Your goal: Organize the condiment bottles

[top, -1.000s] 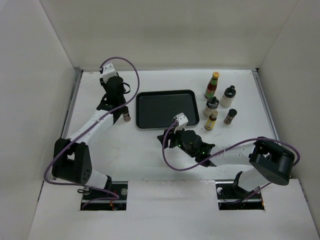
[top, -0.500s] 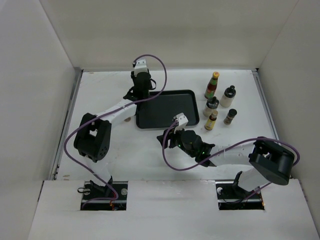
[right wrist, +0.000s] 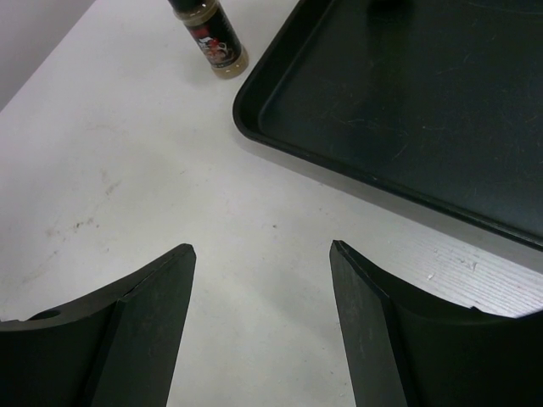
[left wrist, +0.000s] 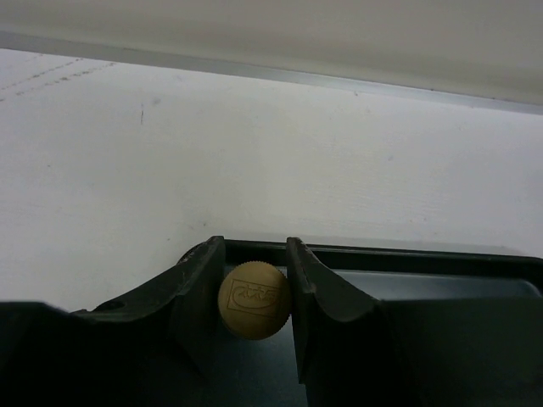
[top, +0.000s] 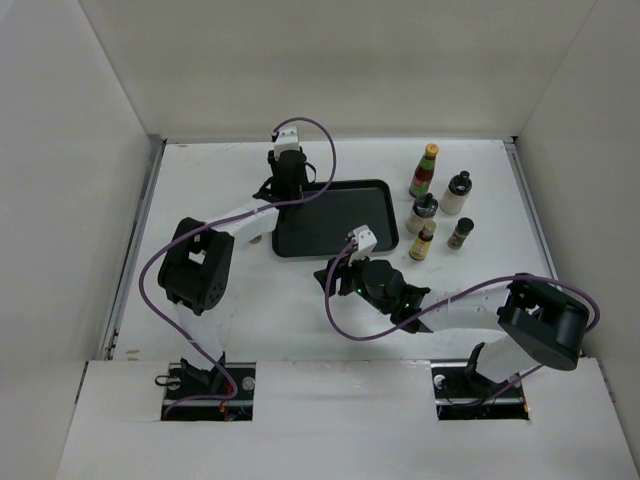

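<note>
Your left claw (left wrist: 253, 248) pinches a tan-capped bottle (left wrist: 253, 299) at a corner of the tray (left wrist: 424, 253); your right claw (right wrist: 261, 248) hangs spread above the table (right wrist: 127, 170) beside it.

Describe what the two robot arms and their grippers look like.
The left arm and the right arm both have white links and bulky black joints. A purple cable loops loosely along each, up to a small white camera block at the wrist. The left gripper and the right gripper each have two matte black fingers, broad and tapering.
</note>
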### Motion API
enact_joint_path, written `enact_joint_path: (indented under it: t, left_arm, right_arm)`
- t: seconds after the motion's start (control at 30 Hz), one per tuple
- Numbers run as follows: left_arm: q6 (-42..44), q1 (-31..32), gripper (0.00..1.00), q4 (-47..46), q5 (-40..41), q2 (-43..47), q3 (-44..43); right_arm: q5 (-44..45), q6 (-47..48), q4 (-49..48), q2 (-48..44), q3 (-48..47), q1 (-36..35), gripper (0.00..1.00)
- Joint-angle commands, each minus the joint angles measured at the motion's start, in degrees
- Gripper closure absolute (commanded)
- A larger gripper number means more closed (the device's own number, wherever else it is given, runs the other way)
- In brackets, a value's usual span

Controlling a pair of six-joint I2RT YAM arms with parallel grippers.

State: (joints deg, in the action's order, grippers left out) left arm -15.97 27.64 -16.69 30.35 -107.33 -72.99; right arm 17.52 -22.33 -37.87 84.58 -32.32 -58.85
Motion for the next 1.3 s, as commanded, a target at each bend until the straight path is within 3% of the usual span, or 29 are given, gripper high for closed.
enact_joint_path:
  t: [0.0, 0.17, 0.23, 0.33, 0.47, 0.63, 0.77, 0.93, 1.07, 1.27]
  left_arm:
    - [-1.4, -0.4, 0.78, -4.4, -1.3, 0.0, -2.5]
    - [-2.1, -0.5, 0.73, -4.6, -1.3, -0.6, -1.6]
    - [-2.0, -0.6, 0.62, -4.9, -1.0, 0.0, -1.1]
    - [-2.0, -0.3, 0.36, -5.6, -0.6, 2.3, 0.1]
    - [-1.5, 0.3, 0.20, -5.8, -0.3, 7.7, 1.8]
    - [-1.7, 0.3, 0.18, -5.2, 1.3, 17.6, 8.5]
    - [-2.5, -1.1, 0.19, -3.5, 5.3, 28.6, 19.3]
    - [-5.4, -2.5, 0.23, 7.1, 5.7, 38.3, 28.6]
    - [-6.9, -3.1, 0.22, 9.2, 6.0, 41.0, 34.4]
    - [-7.5, -4.2, 0.24, 4.7, 4.6, 35.6, 35.5]
  right_arm:
    - [-0.5, -0.6, -2.0, 0.0, -1.5, 0.9, 0.28]
    - [-0.6, -0.7, -2.6, -0.6, -1.2, 0.8, 0.28]
    - [-0.7, -0.7, -2.0, -0.3, -1.4, 0.9, 0.27]
    - [-0.6, -0.6, -2.6, -1.2, -1.1, 0.8, 0.24]
    - [-0.7, -0.9, -2.2, -0.7, -1.3, 0.9, 0.21]
    - [-0.7, -1.0, -2.8, -1.3, -0.8, 0.9, 0.19]
    - [-0.7, -1.3, -2.6, -1.5, -0.8, 1.0, 0.18]
    - [-0.9, -1.8, -2.3, -0.6, -1.2, 1.3, 0.17]
    - [-1.3, -1.8, -2.8, -0.6, -1.0, 1.4, 0.15]
    - [-1.3, -1.6, -2.6, -0.5, -1.3, 1.8, 0.14]
